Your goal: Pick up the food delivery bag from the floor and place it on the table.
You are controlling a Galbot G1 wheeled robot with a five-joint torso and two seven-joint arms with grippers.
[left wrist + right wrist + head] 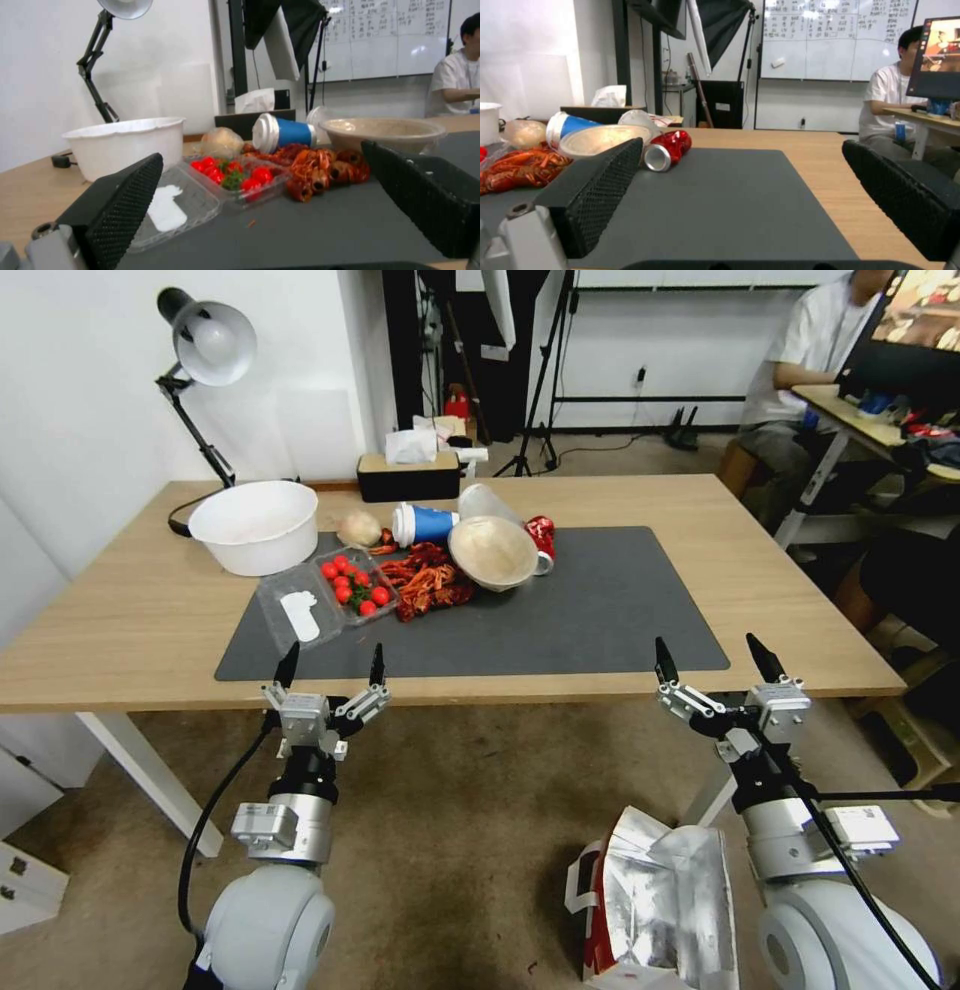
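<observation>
Head view: my left gripper is raised at the near edge of the counter, fingers spread, nothing between them. My right gripper sits at the same edge toward the right corner, also spread and empty. The food delivery bag is on the floor in front of the counter, just beside my right arm, top open with foil lining showing. White bowl just left of the grey mat; on the mat: clear tray of tomatoes, crayfish pile, blue cup on its side, beige bowl, red can.

Left wrist view: both fingers wide apart, holding nothing; the tomato tray, crayfish and white bowl lie beyond them.

Right wrist view: fingers wide apart, empty; red can lying on the mat ahead
</observation>
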